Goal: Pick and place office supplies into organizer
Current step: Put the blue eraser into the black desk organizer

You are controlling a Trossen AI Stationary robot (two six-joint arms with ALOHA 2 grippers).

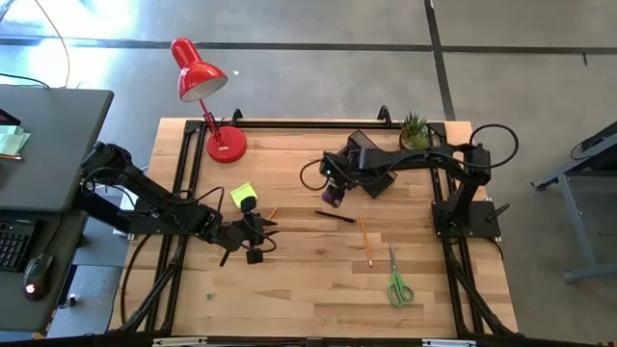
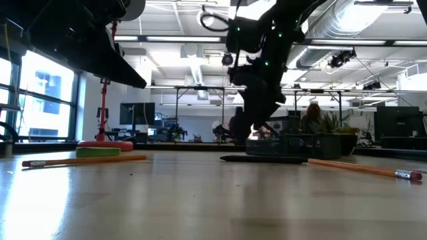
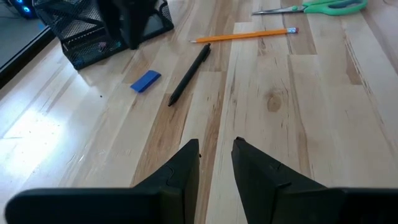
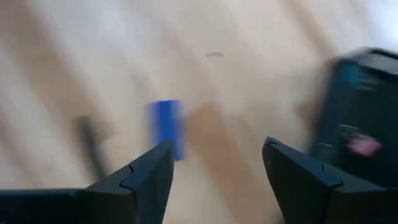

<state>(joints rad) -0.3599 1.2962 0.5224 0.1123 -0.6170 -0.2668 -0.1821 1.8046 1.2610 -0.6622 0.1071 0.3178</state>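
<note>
The black mesh organizer (image 1: 371, 164) stands at the far right of the table, beside a small blue block (image 3: 145, 81) that lies flat. My right gripper (image 1: 334, 190) hangs open just left of the organizer, above the blue block (image 4: 166, 124), touching nothing. A dark pen (image 1: 335, 216), an orange pencil (image 1: 365, 239) and green-handled scissors (image 1: 398, 281) lie flat toward the near right. A yellow-green sticky-note block (image 1: 243, 194) and a second pencil (image 1: 271, 214) lie left of centre. My left gripper (image 1: 253, 238) hovers beside them, its fingers (image 3: 186, 168) a little apart and empty.
A red desk lamp (image 1: 207, 87) stands at the far left corner and a small potted plant (image 1: 415, 130) at the far right corner, behind the organizer. Bare wood lies along the near edge, left of the scissors. A grey desk (image 1: 39, 145) stands beyond the table's left side.
</note>
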